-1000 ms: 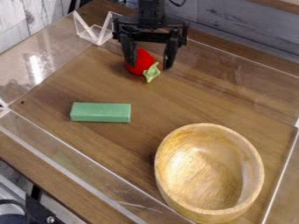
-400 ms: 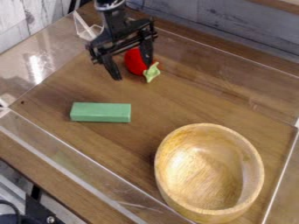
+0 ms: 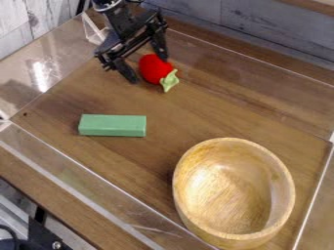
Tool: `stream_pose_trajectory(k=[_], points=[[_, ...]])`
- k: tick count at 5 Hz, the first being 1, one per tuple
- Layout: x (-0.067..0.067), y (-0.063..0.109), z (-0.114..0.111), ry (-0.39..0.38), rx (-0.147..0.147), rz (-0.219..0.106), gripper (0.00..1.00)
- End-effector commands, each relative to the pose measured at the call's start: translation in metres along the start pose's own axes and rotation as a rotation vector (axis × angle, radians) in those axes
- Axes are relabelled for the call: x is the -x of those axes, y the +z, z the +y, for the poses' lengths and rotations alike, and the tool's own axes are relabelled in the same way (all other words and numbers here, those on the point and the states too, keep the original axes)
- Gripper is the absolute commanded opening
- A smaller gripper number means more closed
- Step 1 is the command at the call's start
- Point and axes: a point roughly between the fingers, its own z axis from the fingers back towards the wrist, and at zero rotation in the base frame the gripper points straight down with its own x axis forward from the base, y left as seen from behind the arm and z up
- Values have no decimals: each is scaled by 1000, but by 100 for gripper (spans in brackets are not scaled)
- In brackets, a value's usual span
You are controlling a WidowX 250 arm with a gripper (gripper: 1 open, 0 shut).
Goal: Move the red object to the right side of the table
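Spanning the whole view: the wood-grain table point(image 3: 235, 107), then the wooden bowl point(image 3: 235, 191) and green block point(image 3: 112, 125). Swinging leftward off its earlier straddle, rolling: the gripper point(image 3: 131, 59), prongs spread, empty. Lying near the back, ungrasped: the red toy fruit point(image 3: 156, 68). Suggesting re-approach.

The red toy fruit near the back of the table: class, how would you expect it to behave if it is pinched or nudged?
The red toy fruit looks rounded, so a nudge would probably make it roll across the flat table. Its smooth, curved sides may let it slip out of a pinch unless the open tool closes squarely around it. Being small, it is likely light.
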Motion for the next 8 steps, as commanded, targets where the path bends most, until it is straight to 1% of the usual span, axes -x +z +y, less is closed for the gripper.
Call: stream_pose_trajectory(k=[1,2,3,4,5,6,7,8], points=[[-2,19,-8,47,86,-44,100],[3,28,-10,95,143,-38,100],[19,22,-11,106,184,-21,100],[37,14,-13,109,209,5,100],[42,21,-28,102,230,64,100],[41,18,-37,96,237,102,100],[35,28,-42,138,259,103,100],[30,42,-45,164,278,103,100]])
